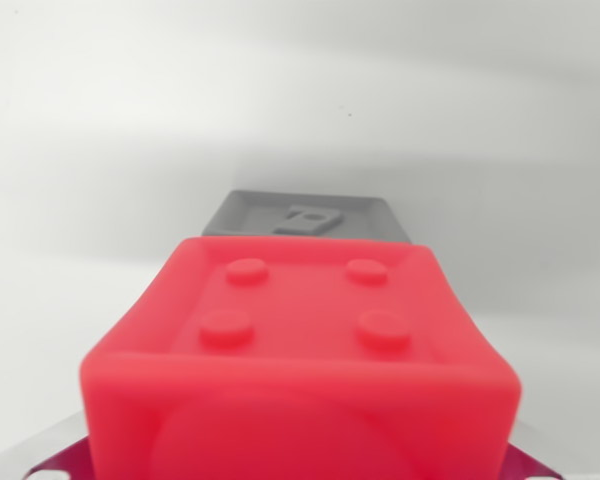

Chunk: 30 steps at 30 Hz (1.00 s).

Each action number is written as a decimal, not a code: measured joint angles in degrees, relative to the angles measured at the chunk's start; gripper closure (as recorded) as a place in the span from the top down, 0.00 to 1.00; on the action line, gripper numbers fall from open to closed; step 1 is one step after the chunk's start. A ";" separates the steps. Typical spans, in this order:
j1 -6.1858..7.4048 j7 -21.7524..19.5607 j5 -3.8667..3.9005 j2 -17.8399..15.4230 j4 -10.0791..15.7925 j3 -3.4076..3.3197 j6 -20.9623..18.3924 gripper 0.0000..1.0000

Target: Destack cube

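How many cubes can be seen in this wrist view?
2. A red cube fills the lower foreground; a grey cube lies just beyond it, partly hidden by it. More could be hidden behind the red one.

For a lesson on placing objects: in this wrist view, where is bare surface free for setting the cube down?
Bare white surface lies open on both sides of the red studded cube and beyond the grey embossed block. The centre is crowded.
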<state>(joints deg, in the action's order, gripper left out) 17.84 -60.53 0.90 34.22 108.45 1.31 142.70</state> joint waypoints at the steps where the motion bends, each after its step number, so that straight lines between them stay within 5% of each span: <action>1: 0.00 0.00 0.00 -0.28 0.04 0.00 -0.21 0.00; 18: 0.00 -0.02 0.00 -5.32 0.54 0.01 -4.48 0.00; 30: -0.21 -2.05 -0.32 -7.83 5.14 -0.76 -2.95 0.00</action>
<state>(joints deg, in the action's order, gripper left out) 17.63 -62.58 0.58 26.39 113.58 0.55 139.75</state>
